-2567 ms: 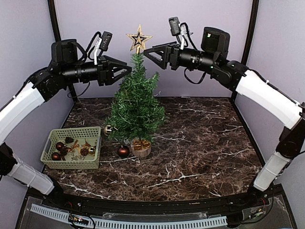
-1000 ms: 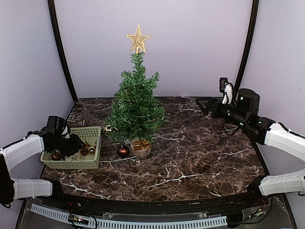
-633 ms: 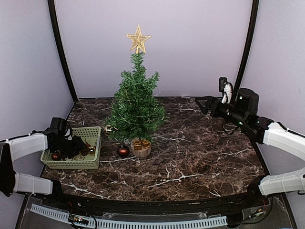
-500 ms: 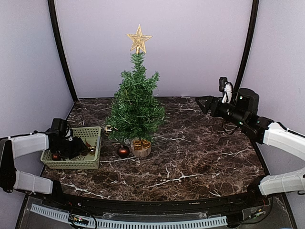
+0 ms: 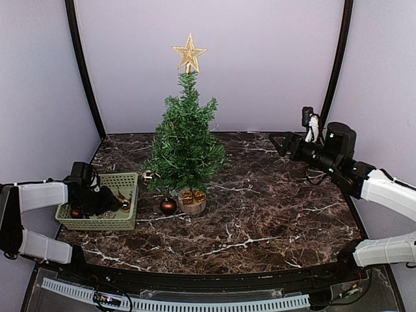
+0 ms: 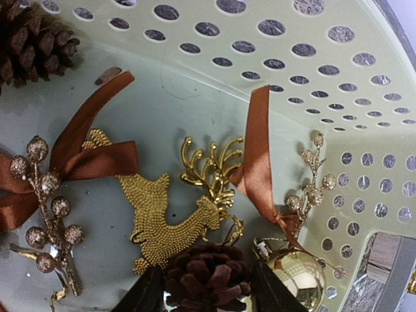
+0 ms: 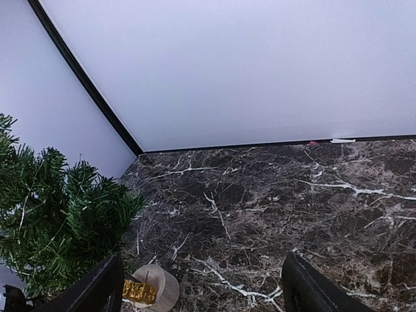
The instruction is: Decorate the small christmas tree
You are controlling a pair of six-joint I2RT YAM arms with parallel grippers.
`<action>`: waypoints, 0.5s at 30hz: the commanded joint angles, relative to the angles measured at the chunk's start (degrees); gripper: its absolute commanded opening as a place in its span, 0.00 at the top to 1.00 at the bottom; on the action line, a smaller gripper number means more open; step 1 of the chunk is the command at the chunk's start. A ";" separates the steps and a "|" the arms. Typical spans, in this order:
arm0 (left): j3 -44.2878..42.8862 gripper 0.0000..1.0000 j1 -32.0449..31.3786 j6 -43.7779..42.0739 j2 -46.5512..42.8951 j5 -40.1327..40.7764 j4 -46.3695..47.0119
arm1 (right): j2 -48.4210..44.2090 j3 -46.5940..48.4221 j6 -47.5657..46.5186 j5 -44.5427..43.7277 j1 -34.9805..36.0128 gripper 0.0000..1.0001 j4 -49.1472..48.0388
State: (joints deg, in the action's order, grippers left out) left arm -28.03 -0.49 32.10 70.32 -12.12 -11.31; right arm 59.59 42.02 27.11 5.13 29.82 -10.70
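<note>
Both arms have come down from the star [image 5: 189, 51] topping the tree [image 5: 185, 146], which stands left of centre on the table [image 5: 273, 214]. The left gripper [image 6: 207, 296] now sits low in the basket [image 5: 97, 224] beside the tree, fingers either side of a brown pine cone [image 6: 208, 276]; whether they have clamped it cannot be told, but another ornament looks about to be picked. A gold ball [image 6: 296, 279] and a gold reindeer crowd the cone, while the right gripper [image 7: 203, 289] hangs at the right, fingers wide apart and empty, with open room toward the tree.
</note>
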 commanded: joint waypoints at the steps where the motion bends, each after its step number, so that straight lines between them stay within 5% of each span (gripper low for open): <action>1: -0.24 0.54 0.32 -0.82 -3.49 2.08 -1.65 | -1.60 -0.61 0.70 -0.03 -0.48 0.15 -1.83; 10: -7.64 0.55 0.32 -4.26 -17.35 3.18 -13.89 | -2.51 -0.89 0.94 -0.25 -0.58 0.16 -1.80; 15: -12.31 0.57 0.32 -8.91 -20.97 -6.53 -18.77 | -2.67 -0.63 0.98 1.16 -0.56 0.16 -2.42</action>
State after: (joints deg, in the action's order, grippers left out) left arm -37.43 -0.49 28.01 51.51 -11.42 -23.59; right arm 57.91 41.76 27.59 5.19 29.61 -10.70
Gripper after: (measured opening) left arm 0.443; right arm 0.843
